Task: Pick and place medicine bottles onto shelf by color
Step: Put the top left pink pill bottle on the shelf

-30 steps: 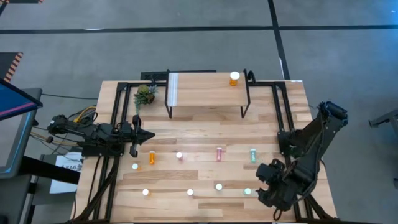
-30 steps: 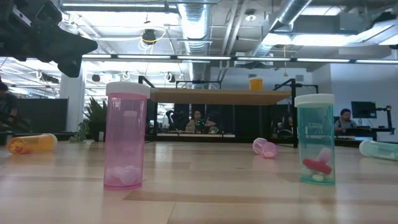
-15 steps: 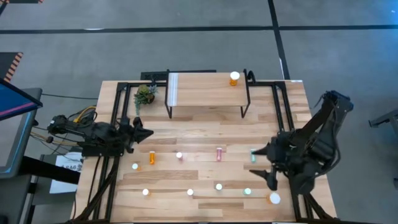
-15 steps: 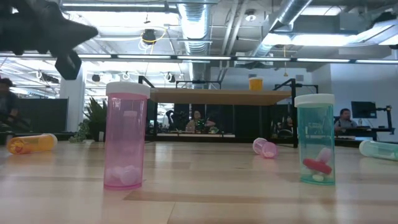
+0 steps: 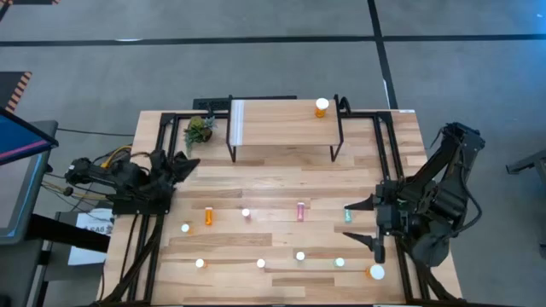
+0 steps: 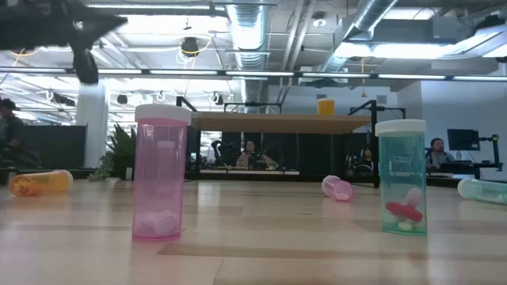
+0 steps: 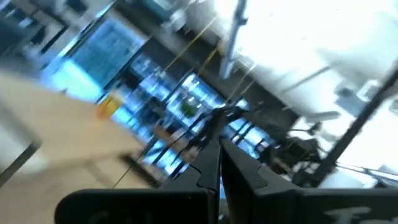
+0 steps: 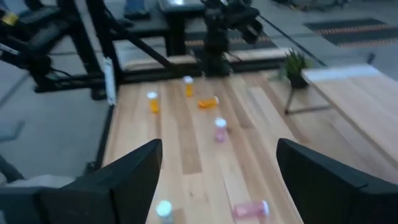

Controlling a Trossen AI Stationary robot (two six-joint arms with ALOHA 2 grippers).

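Swung out beside the teal bottle (image 5: 347, 213), right hand (image 5: 368, 223) gapes empty; shelf (image 5: 281, 124) holds one orange bottle (image 5: 321, 107), the rest unsorted.

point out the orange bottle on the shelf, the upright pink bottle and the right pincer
orange bottle on the shelf (image 5: 322, 107), high view, on its white cap
upright pink bottle (image 6: 161, 182), low view, mid body
right pincer (image 5: 368, 224), high view, midway between its spread fingertips

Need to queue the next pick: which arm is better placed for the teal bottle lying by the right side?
Right. Its open right gripper sits just beside the teal bottle; the shut left gripper is across the table.
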